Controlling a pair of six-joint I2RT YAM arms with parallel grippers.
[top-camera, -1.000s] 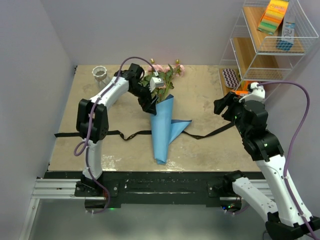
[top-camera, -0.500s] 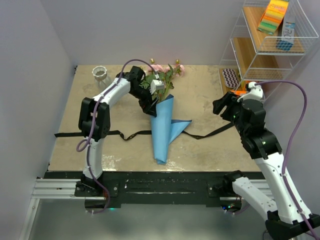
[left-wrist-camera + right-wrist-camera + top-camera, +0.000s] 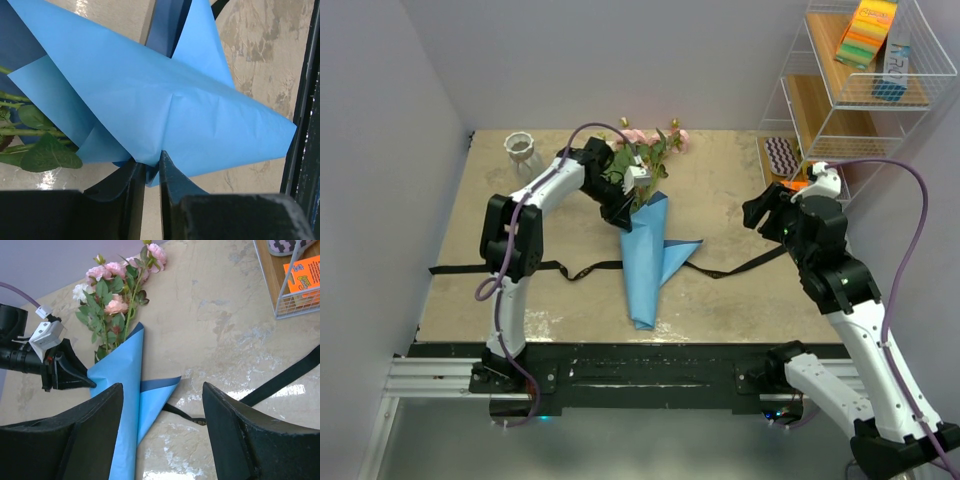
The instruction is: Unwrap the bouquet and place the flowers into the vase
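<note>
The bouquet lies mid-table: a blue paper cone with pink, peach and white flowers sticking out of its far end. The black ribbon lies loose across the table under the cone. My left gripper is at the cone's upper left edge. In the left wrist view its jaws are pinched on a fold of the blue paper, next to green leaves. My right gripper hovers open above the table, right of the cone. The vase stands upright at the far left.
A white wire shelf holding sponges and boxes stands at the far right, close to my right arm. Walls close off the left and back sides. The ribbon's right end runs toward the shelf.
My left gripper has shut on the edge of the blue paper. The right gripper has drifted slightly left and stays open.
</note>
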